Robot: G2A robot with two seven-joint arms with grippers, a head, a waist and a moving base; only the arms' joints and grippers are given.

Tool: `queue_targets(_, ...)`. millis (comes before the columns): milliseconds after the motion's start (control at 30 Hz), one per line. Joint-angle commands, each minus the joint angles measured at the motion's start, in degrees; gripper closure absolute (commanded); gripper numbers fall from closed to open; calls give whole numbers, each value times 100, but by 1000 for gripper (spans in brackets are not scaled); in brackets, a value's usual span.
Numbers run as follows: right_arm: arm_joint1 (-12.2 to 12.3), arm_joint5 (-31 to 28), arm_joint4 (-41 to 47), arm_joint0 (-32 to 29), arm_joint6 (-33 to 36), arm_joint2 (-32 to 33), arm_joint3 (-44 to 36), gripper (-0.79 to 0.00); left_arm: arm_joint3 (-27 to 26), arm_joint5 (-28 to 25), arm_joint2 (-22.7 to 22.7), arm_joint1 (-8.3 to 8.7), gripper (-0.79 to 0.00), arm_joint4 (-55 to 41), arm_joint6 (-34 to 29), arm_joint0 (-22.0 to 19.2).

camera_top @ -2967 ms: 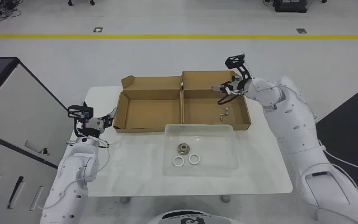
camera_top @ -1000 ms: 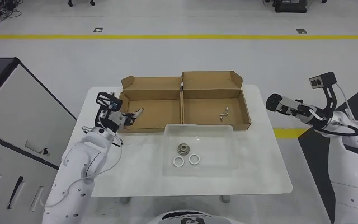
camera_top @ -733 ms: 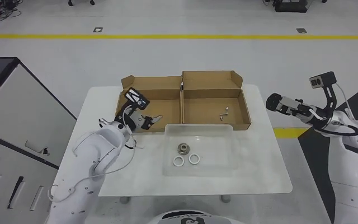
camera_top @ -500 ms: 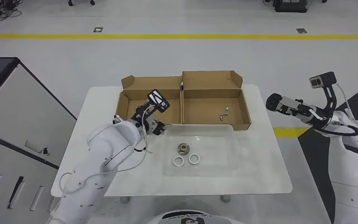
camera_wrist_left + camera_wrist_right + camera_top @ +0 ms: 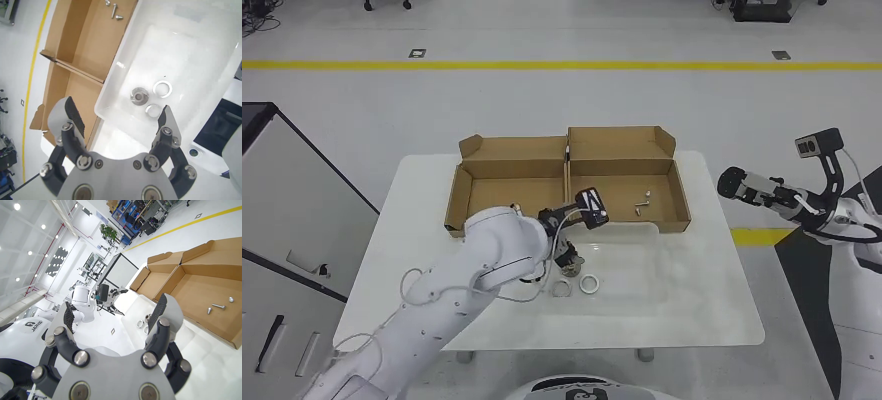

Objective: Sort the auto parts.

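A metal flange (image 5: 139, 96), a large ring (image 5: 162, 89) and a small ring (image 5: 153, 110) lie in the white tray (image 5: 121, 55). My left gripper (image 5: 117, 105) hangs open and empty above the tray's back-left corner, just short of the small ring; in the top view the left gripper (image 5: 570, 252) is over the flange (image 5: 568, 266). Three bolts (image 5: 642, 200) lie in the right cardboard box (image 5: 622, 150). My right gripper (image 5: 115, 303) is open and empty, held in the air beyond the table's right edge, as the top view shows the right gripper (image 5: 729, 184).
The left cardboard box (image 5: 504, 200) stands beside the right one at the back of the white table (image 5: 712, 300), with nothing visible inside it. The tray (image 5: 642, 300) sits in front of both boxes. Bare table lies left and right of the tray.
My left arm swung from the table's left edge, across the left box, to above the tray. The right arm drew back from the right box to beyond the table's right edge, then stayed still.
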Motion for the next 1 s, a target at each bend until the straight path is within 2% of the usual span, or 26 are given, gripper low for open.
queue_targets(0, 0, 0, 0, 0, 0, 0, 0, -785, 113, -20, 102, -30, -785, -216, -44, -126)
queue_targets(100, 0, 0, 0, 0, 0, 0, 0, -785, 242, -28, 211, -71, -785, -420, 0, -308)
queue_targets(633, 0, 0, 0, 0, 0, 0, 0, -785, 242, -28, 211, -71, -785, -420, 0, -308)
queue_targets(733, 0, 0, 0, 0, 0, 0, 0, -785, 263, -246, 336, -73, -785, -397, 84, -314)
queue_targets(833, 0, 0, 0, 0, 0, 0, 0, -785, 494, -310, 647, -120, -785, -583, -59, -605)
queue_targets(967, 0, 0, 0, 0, 0, 0, 0, -785, 909, -217, 1164, -193, -785, -1020, -151, -1223)
